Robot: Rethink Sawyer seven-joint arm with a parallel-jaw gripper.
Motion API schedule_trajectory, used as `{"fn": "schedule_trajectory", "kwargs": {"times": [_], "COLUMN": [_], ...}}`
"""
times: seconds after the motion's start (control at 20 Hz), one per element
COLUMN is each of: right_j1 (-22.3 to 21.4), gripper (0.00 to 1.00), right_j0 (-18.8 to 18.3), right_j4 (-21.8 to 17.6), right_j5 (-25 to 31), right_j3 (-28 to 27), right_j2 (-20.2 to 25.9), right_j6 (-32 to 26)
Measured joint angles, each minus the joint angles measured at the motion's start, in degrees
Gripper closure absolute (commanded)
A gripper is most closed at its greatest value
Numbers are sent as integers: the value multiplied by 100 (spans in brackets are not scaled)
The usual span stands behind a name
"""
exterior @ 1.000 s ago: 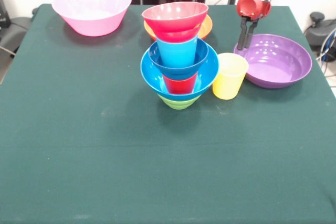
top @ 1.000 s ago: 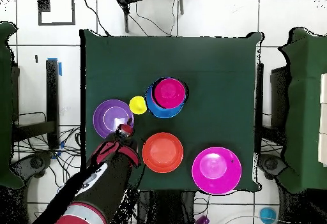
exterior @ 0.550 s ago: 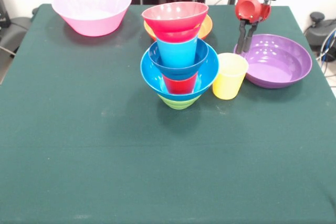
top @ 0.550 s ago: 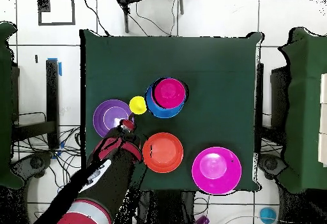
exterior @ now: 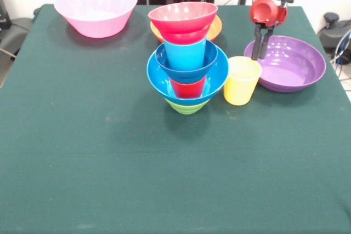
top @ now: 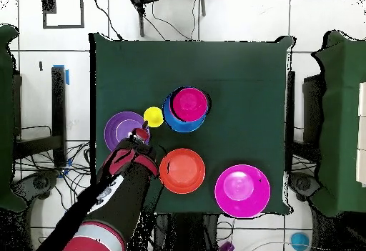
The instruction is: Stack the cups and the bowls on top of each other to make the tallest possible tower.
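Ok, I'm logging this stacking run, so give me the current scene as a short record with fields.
tower: green bowl at the base, then large blue bowl, red cup, small blue bowl, sky-blue cup, red bowl on top
yellow cup: upright on the table, beside the tower, not stacked
purple bowl: on the table, next to the yellow cup
orange bowl: on the table, mostly hidden behind the tower in the front view
pink bowl: alone at a table corner
gripper: empty, above the purple bowl's rim near the yellow cup
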Motion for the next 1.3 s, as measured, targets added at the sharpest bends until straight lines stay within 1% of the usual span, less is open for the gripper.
{"fn": "schedule_trajectory", "kwargs": {"times": [1.3], "right_j1": [41], "gripper": [0], "right_j0": [0], "right_j4": [0], "right_j5": [0], "right_j3": [-300], "right_j2": [-57], "right_j6": [0]}}
